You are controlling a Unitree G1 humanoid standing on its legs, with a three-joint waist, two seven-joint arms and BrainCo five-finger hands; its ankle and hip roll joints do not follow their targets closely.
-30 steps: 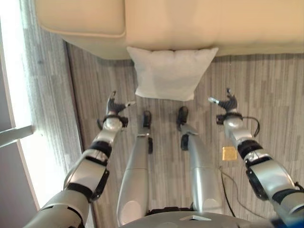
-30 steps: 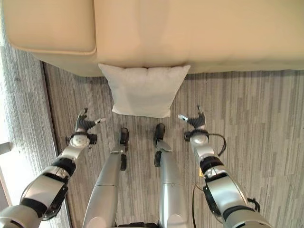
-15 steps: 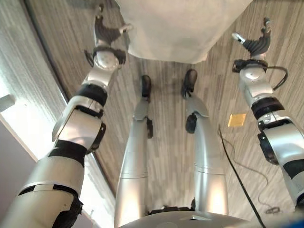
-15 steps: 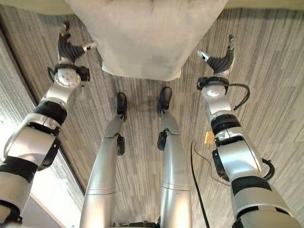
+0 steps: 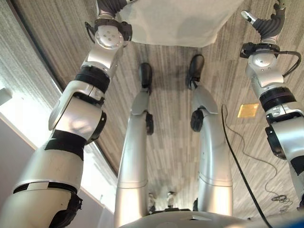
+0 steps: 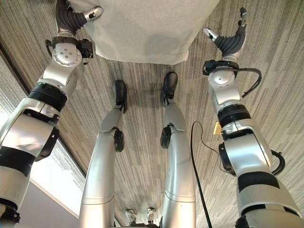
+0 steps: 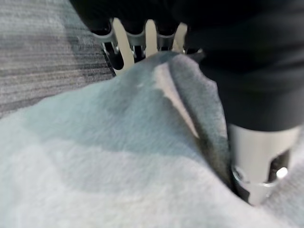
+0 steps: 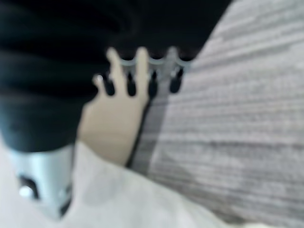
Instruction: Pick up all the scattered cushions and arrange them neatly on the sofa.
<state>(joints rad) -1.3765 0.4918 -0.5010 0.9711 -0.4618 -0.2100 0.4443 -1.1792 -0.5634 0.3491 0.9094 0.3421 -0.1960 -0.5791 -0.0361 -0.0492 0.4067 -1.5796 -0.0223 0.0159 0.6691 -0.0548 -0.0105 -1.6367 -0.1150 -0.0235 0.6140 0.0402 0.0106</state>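
Observation:
A white cushion (image 5: 175,21) lies on the grey striped floor just ahead of me, its far part cut off by the view's edge. My left hand (image 6: 70,18) is at the cushion's left edge, thumb resting on the cloth. In the left wrist view a corner of the cushion (image 7: 118,166) lies between the straight fingers (image 7: 127,47) and the thumb. My right hand (image 6: 230,40) stands open a little off the cushion's right edge, fingers spread upward. In the right wrist view its fingers (image 8: 142,66) are straight, with the cushion (image 8: 118,204) near the thumb.
Past the right hand's fingers shows the beige sofa front (image 8: 114,128). A small yellow tag (image 5: 248,110) lies on the floor to the right. A bright pale strip (image 5: 28,118) runs along the floor's left side.
The camera has tipped down and come closer to the floor. Both hands have moved forward to the cushion's two sides, and the left one now touches its edge.

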